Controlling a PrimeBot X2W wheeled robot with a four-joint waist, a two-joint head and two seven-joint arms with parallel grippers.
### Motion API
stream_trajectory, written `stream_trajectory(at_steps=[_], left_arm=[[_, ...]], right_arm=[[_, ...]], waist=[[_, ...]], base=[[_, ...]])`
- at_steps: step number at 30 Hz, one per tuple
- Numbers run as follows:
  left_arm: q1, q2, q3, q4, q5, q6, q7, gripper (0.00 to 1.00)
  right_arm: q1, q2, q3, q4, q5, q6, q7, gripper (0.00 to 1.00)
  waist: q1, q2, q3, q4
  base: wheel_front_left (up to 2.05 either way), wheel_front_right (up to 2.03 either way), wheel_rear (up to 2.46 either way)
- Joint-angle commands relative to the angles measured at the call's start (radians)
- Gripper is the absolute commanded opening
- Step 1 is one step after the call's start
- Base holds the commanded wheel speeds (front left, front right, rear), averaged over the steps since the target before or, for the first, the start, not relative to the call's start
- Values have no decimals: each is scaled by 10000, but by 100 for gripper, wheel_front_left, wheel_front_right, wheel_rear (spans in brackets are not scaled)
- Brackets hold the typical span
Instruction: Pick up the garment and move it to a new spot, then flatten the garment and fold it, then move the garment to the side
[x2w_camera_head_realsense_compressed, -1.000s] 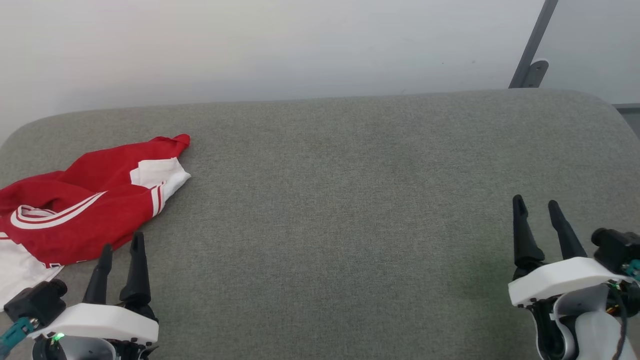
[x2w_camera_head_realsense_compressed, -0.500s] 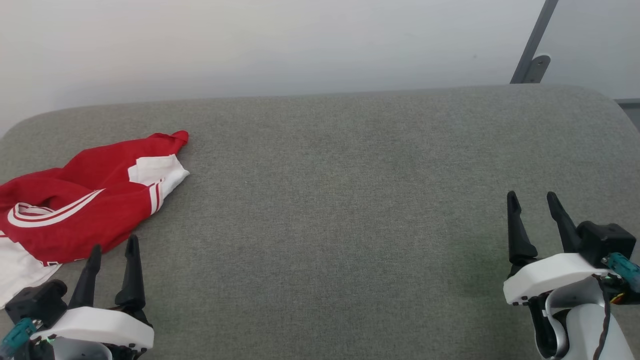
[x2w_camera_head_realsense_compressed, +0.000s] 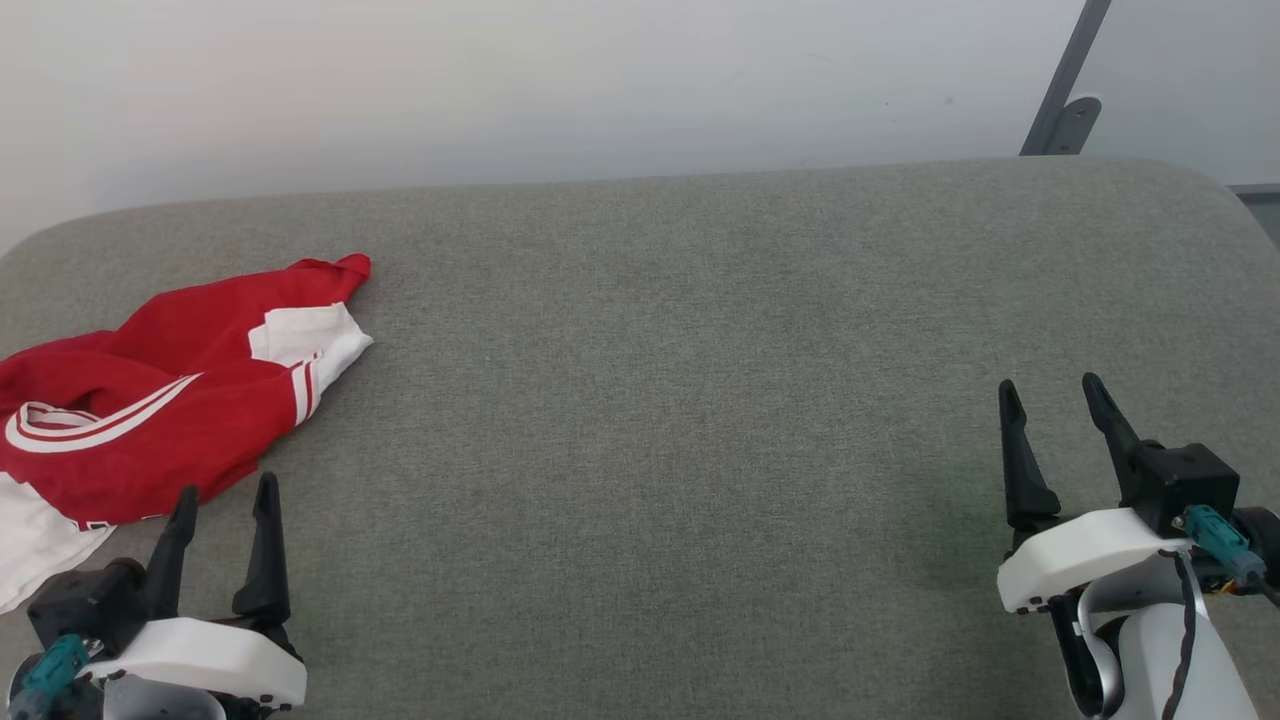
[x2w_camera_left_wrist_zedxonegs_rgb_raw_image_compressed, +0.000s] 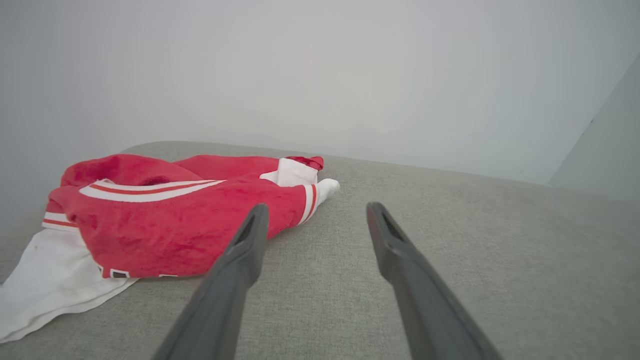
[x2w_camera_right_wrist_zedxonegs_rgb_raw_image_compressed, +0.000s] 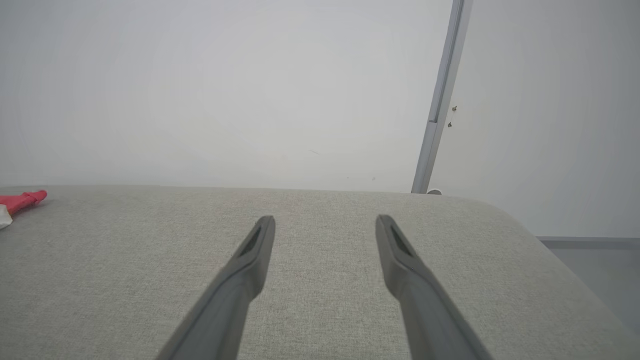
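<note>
The garment (x2w_camera_head_realsense_compressed: 150, 410), a red shirt with white sleeve ends and striped trim, lies crumpled at the far left of the grey cushioned surface (x2w_camera_head_realsense_compressed: 660, 400). In the left wrist view the garment (x2w_camera_left_wrist_zedxonegs_rgb_raw_image_compressed: 165, 220) sits just ahead and left of the fingers. My left gripper (x2w_camera_head_realsense_compressed: 225, 483) is open at the lower left, its tips just short of the garment's near edge, holding nothing. My right gripper (x2w_camera_head_realsense_compressed: 1047, 383) is open at the lower right, empty, far from the garment. A red tip of the garment (x2w_camera_right_wrist_zedxonegs_rgb_raw_image_compressed: 22, 200) shows at the right wrist view's left edge.
A pale wall (x2w_camera_head_realsense_compressed: 500, 90) runs behind the cushioned surface. A grey metal post (x2w_camera_head_realsense_compressed: 1065, 95) with a bracket stands at the back right. The surface's rounded right corner (x2w_camera_right_wrist_zedxonegs_rgb_raw_image_compressed: 525, 235) drops off toward the floor.
The head view has shifted a little, so everything sits slightly higher in the picture. Both grippers stay open and empty; the garment has not moved on the surface.
</note>
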Motion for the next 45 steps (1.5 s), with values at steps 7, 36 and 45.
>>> stream_trajectory(at_steps=[7,36,45], left_arm=[[-65,120,-33,177,422,16,-203,100],[-36,191,-75,885,1597,21,-668,100],[218,-251,207,937,1767,21,-668,100]], right_arm=[[14,36,-86,-77,-564,-3,-201,100],[69,45,350,301,-1698,-5,-679,100],[-53,44,1068,701,-1234,-5,-680,100]], waist=[[0,0,24,25],[-1,0,11,2477],[-1,0,-160,4295]], base=[[0,0,0],[0,0,0],[0,0,0]])
